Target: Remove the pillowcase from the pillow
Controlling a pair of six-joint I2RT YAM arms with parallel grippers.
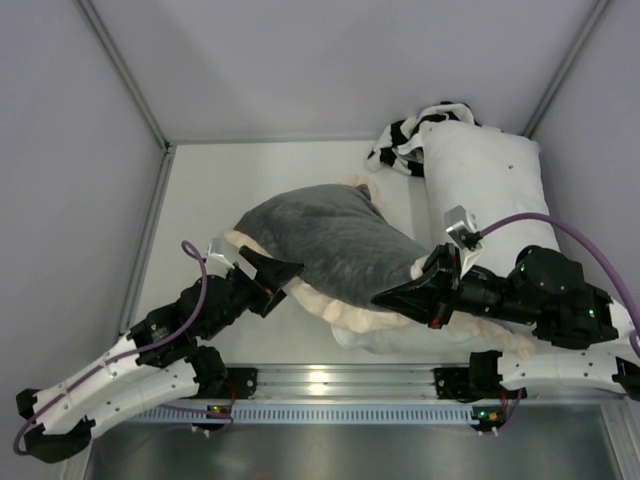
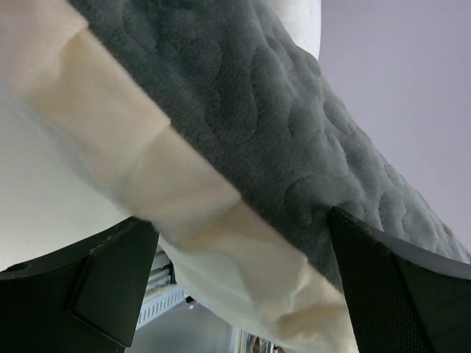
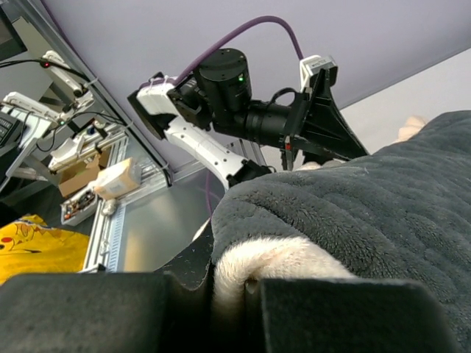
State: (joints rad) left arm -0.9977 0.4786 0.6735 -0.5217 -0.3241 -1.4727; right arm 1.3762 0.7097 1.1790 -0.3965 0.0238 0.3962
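The pillowcase is held up over mid-table, dark grey plush face up, with its cream frill around the edges. It looks filled; a white bulge that may be the pillow shows under the frill at the near edge. My right gripper is shut on the near right edge, pinching cream frill under grey plush. My left gripper is open at the left end. Its fingers stand wide apart with the frill and grey plush between them.
A longer plain white pillow with one dark dot lies at the back right, with a black-and-white patterned cloth at its far end. Grey walls close in left and back. A metal rail runs along the near edge.
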